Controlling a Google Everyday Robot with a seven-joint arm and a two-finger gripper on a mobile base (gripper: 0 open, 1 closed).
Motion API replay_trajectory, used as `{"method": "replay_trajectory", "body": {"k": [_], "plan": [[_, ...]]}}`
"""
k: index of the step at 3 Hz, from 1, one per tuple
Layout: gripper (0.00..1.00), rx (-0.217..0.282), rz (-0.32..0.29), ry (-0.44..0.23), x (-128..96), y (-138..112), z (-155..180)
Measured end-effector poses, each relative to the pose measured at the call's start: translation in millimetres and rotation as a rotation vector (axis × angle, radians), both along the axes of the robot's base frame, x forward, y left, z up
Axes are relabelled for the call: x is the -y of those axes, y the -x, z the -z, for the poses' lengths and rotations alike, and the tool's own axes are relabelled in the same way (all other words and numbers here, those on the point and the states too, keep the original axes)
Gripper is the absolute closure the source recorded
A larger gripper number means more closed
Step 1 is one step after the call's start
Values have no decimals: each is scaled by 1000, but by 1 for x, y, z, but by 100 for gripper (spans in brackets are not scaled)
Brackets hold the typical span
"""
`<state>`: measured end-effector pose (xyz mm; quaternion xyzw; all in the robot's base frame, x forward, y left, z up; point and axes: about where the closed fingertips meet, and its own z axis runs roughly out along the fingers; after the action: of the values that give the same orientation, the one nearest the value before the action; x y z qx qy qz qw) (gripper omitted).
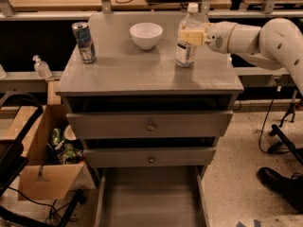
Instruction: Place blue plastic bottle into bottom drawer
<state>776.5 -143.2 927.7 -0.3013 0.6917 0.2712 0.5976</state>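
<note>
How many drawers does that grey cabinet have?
3, stacked: the top drawer and middle drawer with round knobs, and the bottom drawer pulled open at the floor. The gripper is up at the blue plastic bottle on top.

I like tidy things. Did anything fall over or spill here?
Nothing fell or spilled. The can, bowl and blue plastic bottle stand upright on the cabinet top, the gripper at the bottle. Only the bottom drawer is pulled open.
</note>
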Motion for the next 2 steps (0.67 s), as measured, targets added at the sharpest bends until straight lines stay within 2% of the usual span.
{"method": "replay_trajectory", "body": {"k": [1, 2], "plan": [[100, 0, -1, 0, 0, 0, 0], [100, 49, -4, 33, 9, 13, -43]]}}
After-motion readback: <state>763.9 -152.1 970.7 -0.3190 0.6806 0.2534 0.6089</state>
